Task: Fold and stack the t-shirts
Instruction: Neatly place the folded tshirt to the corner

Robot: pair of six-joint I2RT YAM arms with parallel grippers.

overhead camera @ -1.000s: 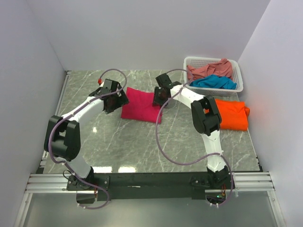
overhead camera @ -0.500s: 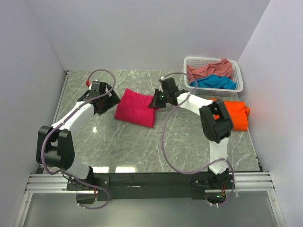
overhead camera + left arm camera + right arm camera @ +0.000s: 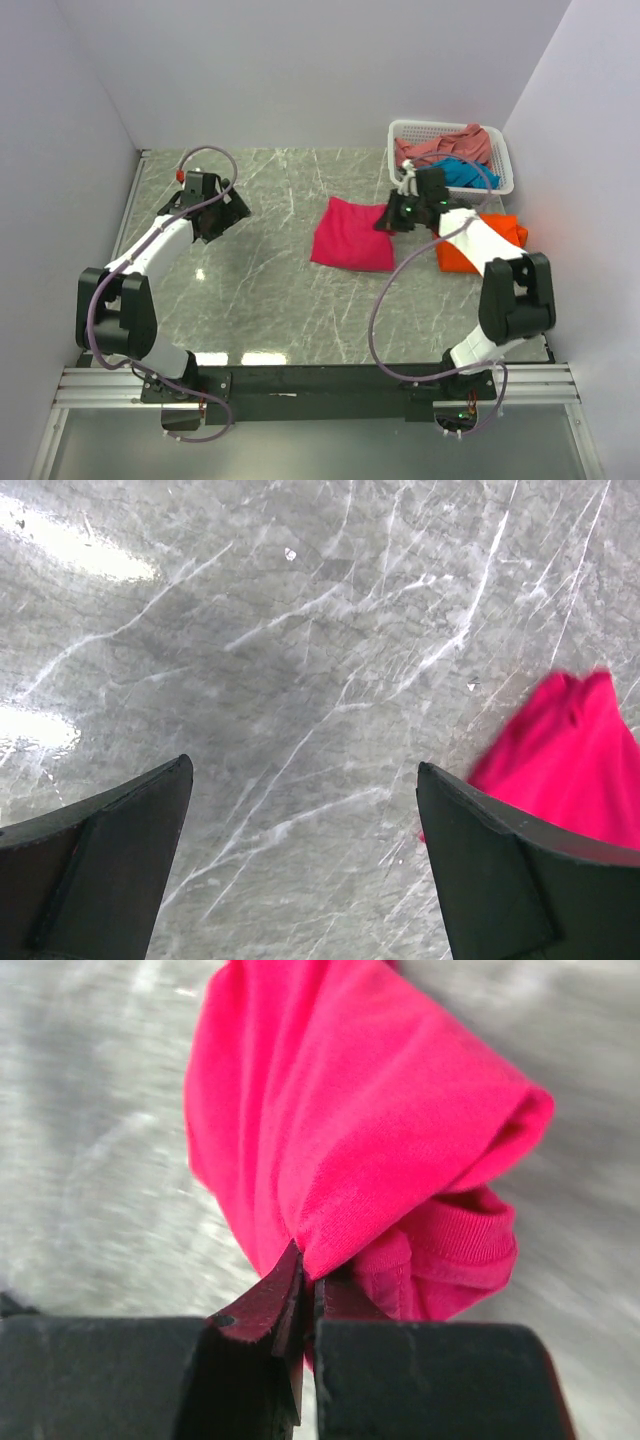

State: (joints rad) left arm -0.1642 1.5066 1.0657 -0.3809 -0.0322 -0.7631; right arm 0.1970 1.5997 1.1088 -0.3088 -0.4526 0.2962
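Observation:
A folded magenta-pink t-shirt (image 3: 352, 233) lies on the marble table, right of centre. My right gripper (image 3: 392, 219) is shut on its right edge; the right wrist view shows the cloth (image 3: 360, 1130) pinched between the jaws. My left gripper (image 3: 222, 215) is open and empty at the far left, over bare marble; its wrist view shows the pink shirt's corner (image 3: 570, 770) to the right. A folded bright orange t-shirt (image 3: 492, 252) lies at the right, partly under the right arm. The teal-blue shirt (image 3: 466, 172) and the dusty salmon-pink shirt (image 3: 450, 147) lie crumpled in the basket.
The white lattice basket (image 3: 505, 172) stands at the back right corner. White walls enclose the table at the back and both sides. The right arm's cable (image 3: 380, 310) loops over the table in front of the pink shirt.
My right gripper has dragged the magenta-pink shirt to the right, toward the orange shirt. My left gripper has stayed open and drawn back to the left.

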